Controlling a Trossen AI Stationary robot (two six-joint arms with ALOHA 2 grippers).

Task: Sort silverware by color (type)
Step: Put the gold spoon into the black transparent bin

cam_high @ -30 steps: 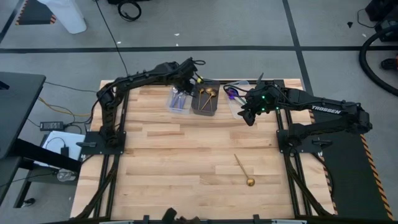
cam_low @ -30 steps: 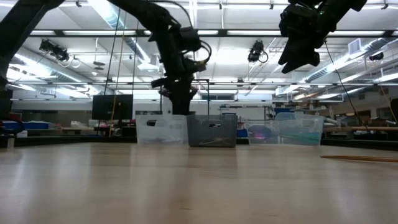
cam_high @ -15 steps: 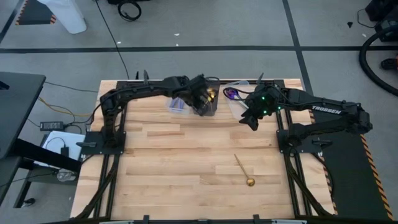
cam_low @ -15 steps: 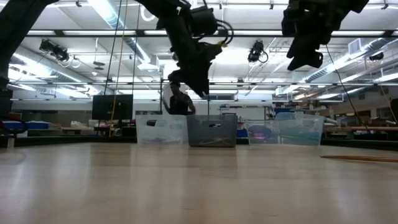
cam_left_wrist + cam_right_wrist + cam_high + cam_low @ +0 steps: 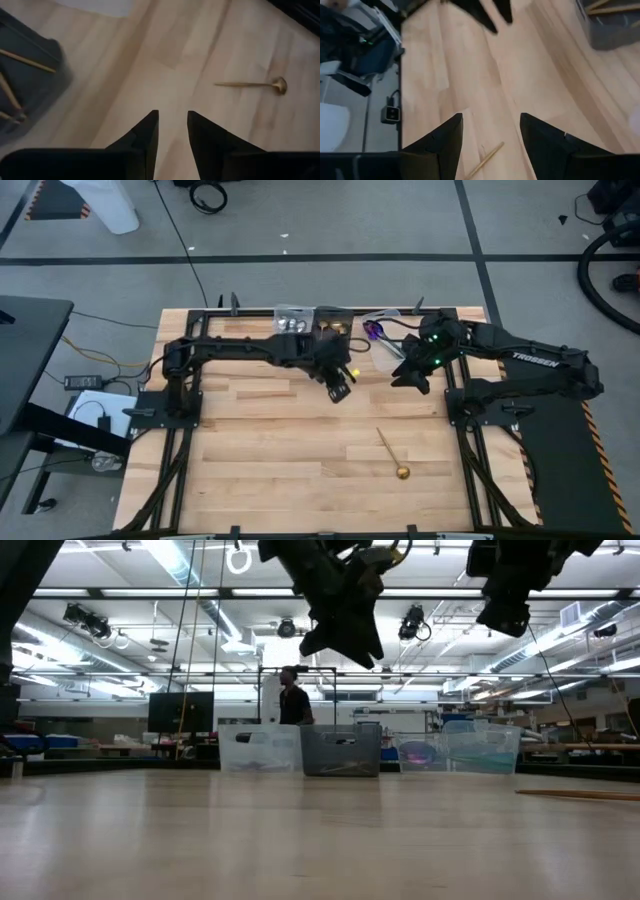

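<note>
One gold spoon (image 5: 390,452) lies flat on the wooden table, right of centre toward the near edge, also in the left wrist view (image 5: 250,85) and low view (image 5: 575,794). More gold spoons (image 5: 15,80) lie in the dark bin (image 5: 330,330). Purple spoons (image 5: 372,331) lie in the right clear bin. My left gripper (image 5: 338,385) hangs open and empty above the table middle, just near of the bins. My right gripper (image 5: 410,375) hangs open and empty, high, right of it. Both fingers show wide apart (image 5: 490,132).
Three small bins stand in a row at the far edge: a clear one (image 5: 260,748), the dark one (image 5: 342,748), another clear one (image 5: 460,748). A person (image 5: 293,700) stands in the room behind. Bare wood spreads over the table's near half around the spoon.
My left gripper has swung from above the bins at the far edge toward the near edge and the right, ending over the table middle. My right gripper has risen a little and drifted right. The gold spoon on the table has stayed put.
</note>
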